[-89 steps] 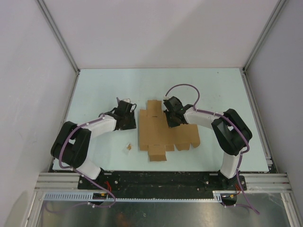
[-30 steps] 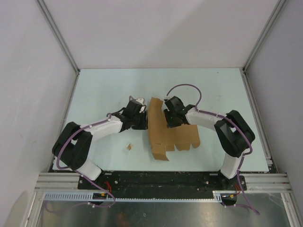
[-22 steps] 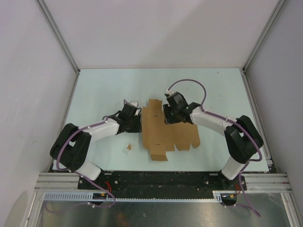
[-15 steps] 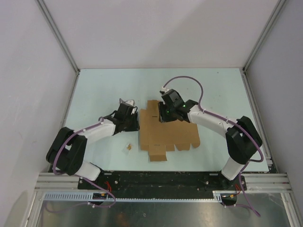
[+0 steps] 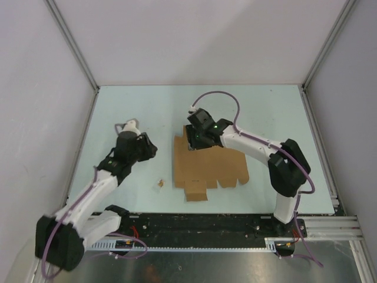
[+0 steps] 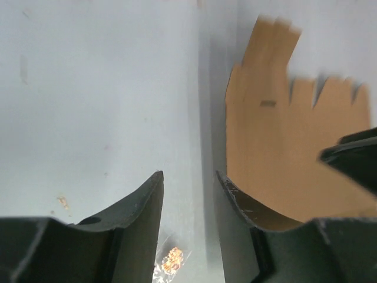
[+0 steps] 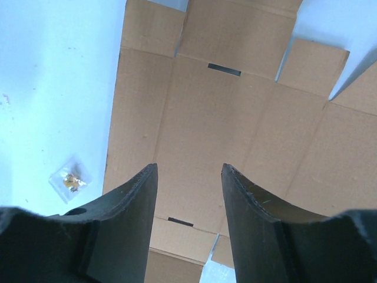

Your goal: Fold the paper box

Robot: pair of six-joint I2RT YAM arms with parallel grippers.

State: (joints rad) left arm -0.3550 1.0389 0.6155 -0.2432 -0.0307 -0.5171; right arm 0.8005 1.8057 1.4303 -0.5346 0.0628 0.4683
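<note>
From above, we see the paper box [image 5: 206, 168] lying flat on the table [image 5: 135, 109], our right gripper [image 5: 192, 141] over its far left corner and our left gripper [image 5: 146, 147] apart from it.
At the left wrist, our fingers are spread and empty.
At the right wrist, our fingers are spread above the sheet, holding nothing.

The left claw [image 6: 187, 177] gapes beside the blurred, seemingly flat paper box [image 6: 277, 156].

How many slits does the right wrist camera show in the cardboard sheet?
2: one slit high on the paper box, the other low, between the fingers. Those fingers may hide others.
</note>
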